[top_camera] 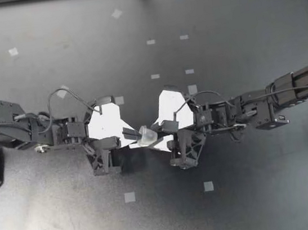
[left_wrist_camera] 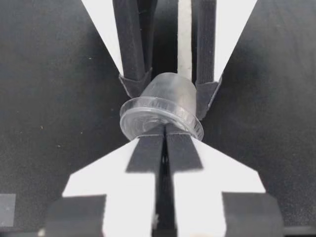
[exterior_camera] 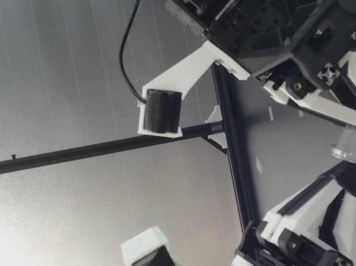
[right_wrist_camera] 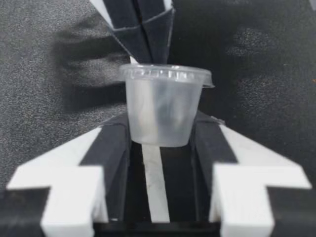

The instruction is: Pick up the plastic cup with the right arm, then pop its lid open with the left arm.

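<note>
At frame centre, my right end effector (top_camera: 160, 130) was clamped on a small clear lidded plastic cup (top_camera: 147, 135); my left end effector (top_camera: 129, 134), fingers pressed together, touched its lid rim.

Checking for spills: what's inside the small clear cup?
Nothing shows through the translucent wall of the cup, held in my right gripper; it looks empty. A lid covers its top, so thin residue on the bottom cannot be ruled out.

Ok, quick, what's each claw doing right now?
Left claw: closed, tips at the rim of the cup; pinching it or not, cannot tell.
Right claw: closed on the cup.
</note>
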### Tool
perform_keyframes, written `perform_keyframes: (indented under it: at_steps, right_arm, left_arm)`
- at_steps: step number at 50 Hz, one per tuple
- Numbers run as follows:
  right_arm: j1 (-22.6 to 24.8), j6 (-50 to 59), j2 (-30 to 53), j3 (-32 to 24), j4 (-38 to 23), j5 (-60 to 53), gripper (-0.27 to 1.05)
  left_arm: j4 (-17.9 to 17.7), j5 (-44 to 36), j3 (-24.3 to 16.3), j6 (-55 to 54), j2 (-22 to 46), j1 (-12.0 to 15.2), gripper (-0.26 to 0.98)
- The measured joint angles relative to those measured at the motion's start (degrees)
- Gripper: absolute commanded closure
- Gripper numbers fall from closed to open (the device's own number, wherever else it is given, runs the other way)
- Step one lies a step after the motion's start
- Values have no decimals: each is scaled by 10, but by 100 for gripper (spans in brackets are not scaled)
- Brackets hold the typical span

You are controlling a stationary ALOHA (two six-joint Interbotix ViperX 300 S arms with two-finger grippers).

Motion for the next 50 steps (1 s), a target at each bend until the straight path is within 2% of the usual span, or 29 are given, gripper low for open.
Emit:
perform_keyframes:
  at_steps: [13, 21, 28, 35, 47, 50]
  right_arm:
    - [7, -1, -9, 1, 0, 5, 42]
    - [10, -2, -30, 18, -3, -3, 42]
    - [10, -4, -73, 55, -5, -56, 42]
    - [10, -9, -131, 109, -14, -172, 42]
    - [10, -33, -205, 194, -17, -357, 42]
    - [10, -39, -209, 201, -17, -374, 42]
  left_arm:
    - [-2, -8, 10, -7, -9, 0, 75]
    - [-4, -39, 31, -23, -58, 0, 74]
    - [-4, -91, 58, -61, -113, 0, 68]
    - [-4, -193, 98, -143, -168, 0, 50]
    - [-4, -379, 155, -293, -207, 1, -4]
    - [-4, -410, 155, -342, -205, 0, -10]
